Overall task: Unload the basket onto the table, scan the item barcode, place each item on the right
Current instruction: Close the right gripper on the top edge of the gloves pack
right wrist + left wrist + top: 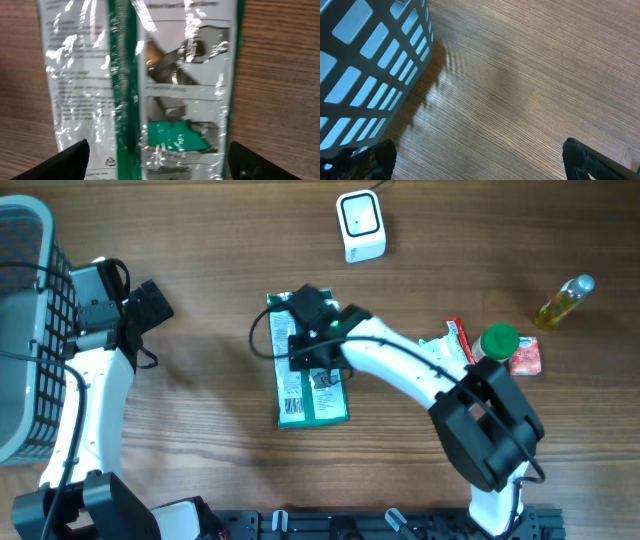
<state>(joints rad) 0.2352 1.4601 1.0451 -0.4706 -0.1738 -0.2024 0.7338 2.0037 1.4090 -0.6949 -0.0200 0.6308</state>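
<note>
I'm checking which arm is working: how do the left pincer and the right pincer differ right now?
The left pincer hangs over bare table beside the grey basket; the right pincer hangs directly over the green-and-white packet. The left pincer is far out on the left side; the right pincer is near the middle, closer to the white scanner. Both stand open, gripping nothing.

My packet (298,402), flat on the desk (200,260)
Glossy green-and-white, seam side up; the white scanner (360,225) sits well apart from it.
</note>
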